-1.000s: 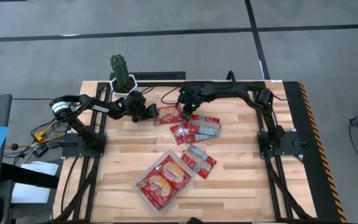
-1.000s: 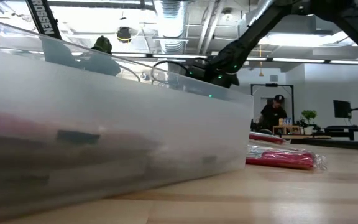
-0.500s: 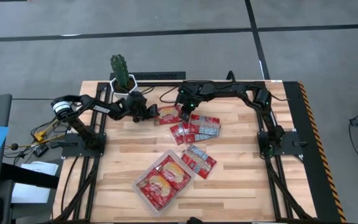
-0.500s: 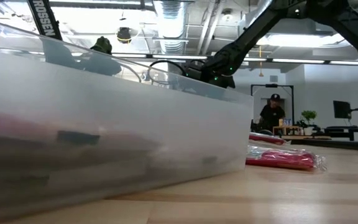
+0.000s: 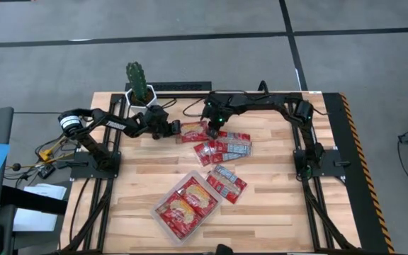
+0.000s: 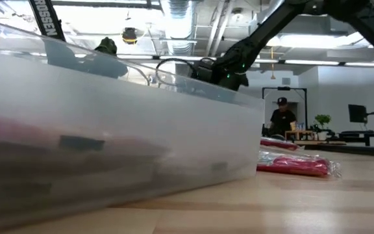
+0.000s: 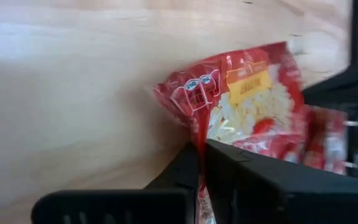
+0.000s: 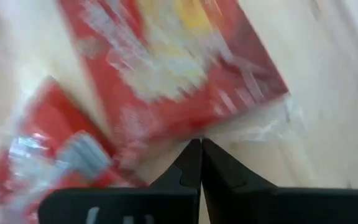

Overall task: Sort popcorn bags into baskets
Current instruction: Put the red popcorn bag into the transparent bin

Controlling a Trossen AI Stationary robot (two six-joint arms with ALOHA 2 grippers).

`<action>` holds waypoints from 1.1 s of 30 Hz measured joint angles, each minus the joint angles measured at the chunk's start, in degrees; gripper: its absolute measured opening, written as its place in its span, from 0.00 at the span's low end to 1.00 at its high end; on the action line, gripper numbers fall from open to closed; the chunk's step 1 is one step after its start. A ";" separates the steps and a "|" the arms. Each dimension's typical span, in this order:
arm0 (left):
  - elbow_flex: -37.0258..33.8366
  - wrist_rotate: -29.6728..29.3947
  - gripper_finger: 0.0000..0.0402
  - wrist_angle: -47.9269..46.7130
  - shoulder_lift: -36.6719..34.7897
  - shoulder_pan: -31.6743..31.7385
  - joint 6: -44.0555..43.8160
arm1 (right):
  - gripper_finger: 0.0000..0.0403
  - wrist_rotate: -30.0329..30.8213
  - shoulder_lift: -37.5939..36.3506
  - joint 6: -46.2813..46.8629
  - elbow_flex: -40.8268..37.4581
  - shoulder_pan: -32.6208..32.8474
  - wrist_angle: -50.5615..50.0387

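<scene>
The clear tray point(image 5: 187, 205) sits at the near side of the wooden table point(image 5: 275, 212). A few red popcorn bags point(image 5: 183, 204) already lie inside it. In the low view the tray's cloudy wall point(image 6: 109, 136) fills most of the picture.

Just beside the tray, two more bags point(image 5: 225, 182) lie on the wood.

Farther back, near the middle of the table, is a small heap of bags point(image 5: 224, 146).

At the far side of that heap, both arms meet over one bag point(image 5: 191, 131). The left gripper point(image 5: 173, 128) reaches in from the left. Its fingers point(image 7: 185, 174) are pressed together on the edge of this bag point(image 7: 247, 106), so it is pinching the bag. The right gripper point(image 5: 213, 129) comes down at the bag's other end. Its fingers point(image 8: 194, 163) are squeezed tight together at the clear edge of a red bag point(image 8: 179, 68).

Behind the arms, at the far edge of the table, stands a white pot with a green cactus point(image 5: 139, 83).

Far off in the room, a person point(image 6: 281, 117) stands by a doorway.
</scene>
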 joint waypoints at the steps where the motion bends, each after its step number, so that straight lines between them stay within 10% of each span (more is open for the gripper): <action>1: 0.00 0.58 0.00 0.27 -0.64 0.15 -0.68 | 0.06 -0.56 -1.56 -0.48 0.04 -0.33 -0.24; 18: 0.09 9.29 0.00 -3.46 -27.00 -3.06 -5.36 | 0.09 4.29 -28.04 -5.28 0.34 -8.80 -12.29; 33: 0.13 8.57 0.00 -12.28 -38.68 -29.33 -15.15 | 0.08 4.50 -32.37 -6.73 0.38 -13.01 -17.56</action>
